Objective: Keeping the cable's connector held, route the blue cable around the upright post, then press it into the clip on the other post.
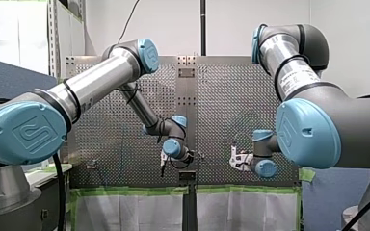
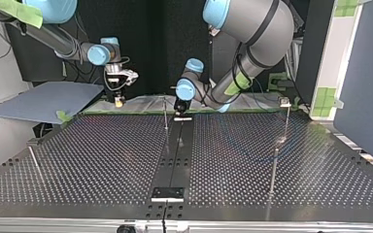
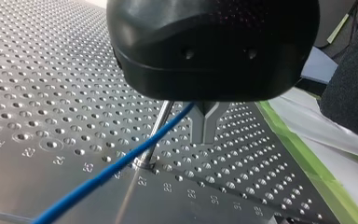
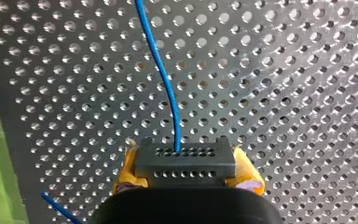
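Perforated table (image 3: 51,70). My black left gripper (image 3: 204,135) hangs just beside the upright post (image 3: 161,119), its metal fingertips pressed together. My right gripper (image 4: 186,173), well apart from the post, pinches the grey connector (image 4: 185,157) between yellow pads. The blue cable (image 3: 98,177) crosses the post near its foot.

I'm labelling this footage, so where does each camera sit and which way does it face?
Front view: behind and above the arms, facing over the table; both arms show.
Top view: across the table, facing both arms, sides crossed.
Left wrist view: on my left arm, past my left gripper to the blue cable and post.
Right wrist view: on my right arm; my right gripper holds the connector.
Both wrist views show the blue cable.
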You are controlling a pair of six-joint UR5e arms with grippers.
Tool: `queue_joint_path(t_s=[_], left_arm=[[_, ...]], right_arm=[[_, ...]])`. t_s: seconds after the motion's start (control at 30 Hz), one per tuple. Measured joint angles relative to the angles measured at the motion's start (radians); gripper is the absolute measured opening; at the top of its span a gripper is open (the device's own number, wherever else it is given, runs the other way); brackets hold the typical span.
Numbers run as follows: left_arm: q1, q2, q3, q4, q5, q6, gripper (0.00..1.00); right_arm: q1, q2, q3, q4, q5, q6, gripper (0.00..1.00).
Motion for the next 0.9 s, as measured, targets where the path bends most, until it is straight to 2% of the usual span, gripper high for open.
queue_joint_path(t_s=[0.2, 0.53, 0.9], left_arm=[[0.003, 0.000, 0.000, -0.001, -0.009, -0.006, 0.00], [0.013, 0.000, 0.011, -0.003, -0.049, -0.026, 0.00], [0.021, 0.001, 0.012, 0.002, -0.038, -0.038, 0.00]], right_arm=[[-0.006, 0.005, -0.019, 0.000, 0.000, -0.006, 0.00], [-0.024, 0.012, -0.045, 0.001, 0.006, -0.001, 0.00], [-0.038, 0.013, -0.064, 0.013, 0.007, -0.001, 0.00]])
